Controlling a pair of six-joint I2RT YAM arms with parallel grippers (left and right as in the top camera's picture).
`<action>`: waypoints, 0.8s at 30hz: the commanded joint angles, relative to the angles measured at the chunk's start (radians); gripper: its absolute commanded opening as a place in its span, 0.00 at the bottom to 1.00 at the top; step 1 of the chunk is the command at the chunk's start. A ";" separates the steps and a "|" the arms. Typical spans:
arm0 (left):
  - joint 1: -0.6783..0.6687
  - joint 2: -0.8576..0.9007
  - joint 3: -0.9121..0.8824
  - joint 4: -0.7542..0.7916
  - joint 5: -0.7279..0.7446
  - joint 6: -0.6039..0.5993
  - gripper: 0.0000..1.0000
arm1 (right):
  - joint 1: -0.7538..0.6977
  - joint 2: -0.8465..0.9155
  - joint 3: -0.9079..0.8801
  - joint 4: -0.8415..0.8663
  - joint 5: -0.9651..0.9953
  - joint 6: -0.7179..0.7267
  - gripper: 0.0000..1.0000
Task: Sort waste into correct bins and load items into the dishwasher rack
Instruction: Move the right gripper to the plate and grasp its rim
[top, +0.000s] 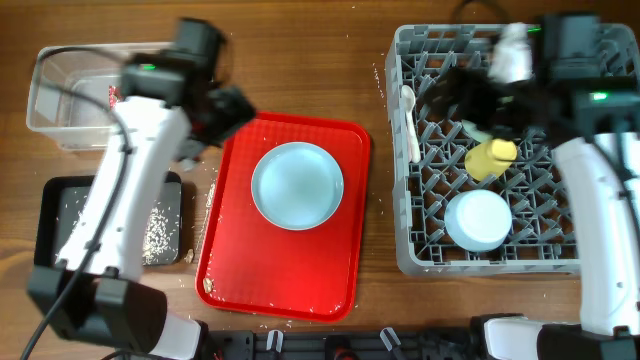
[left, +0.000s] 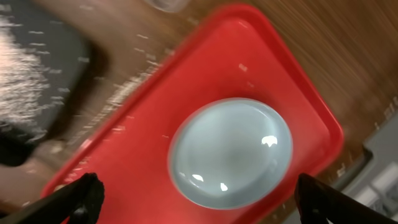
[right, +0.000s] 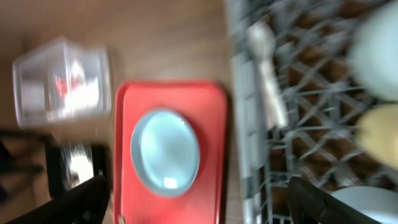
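Plate (top: 297, 185): light blue, round, glossy, empty; set upright at the middle of the red tray (top: 240, 270), centre of the overhead frame.
Left to do: the plate is judged the last item to be loaded.
Done: cup (top: 490, 158), bowl (top: 478, 220) and spoon (top: 410, 120) are seen in the rack (top: 560, 262), right of frame; a wrapper (top: 112, 95) in the tub (top: 50, 120), upper left; crumbs (top: 158, 230) in the black tray (top: 55, 215).
Fork: not made out.
Left pincer (left: 200, 198): spread, nothing held, above the red tray.
Right pincer (right: 199, 199): spread, empty, over the rack.
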 joint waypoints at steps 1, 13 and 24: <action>0.171 -0.008 0.006 -0.071 -0.065 0.002 1.00 | 0.234 0.016 -0.063 0.020 0.203 0.027 0.92; 0.359 -0.008 0.006 -0.082 -0.065 0.002 1.00 | 0.507 0.358 -0.147 0.226 0.359 0.148 0.69; 0.359 -0.008 0.006 -0.082 -0.065 0.001 1.00 | 0.507 0.609 -0.148 0.277 0.335 0.095 0.56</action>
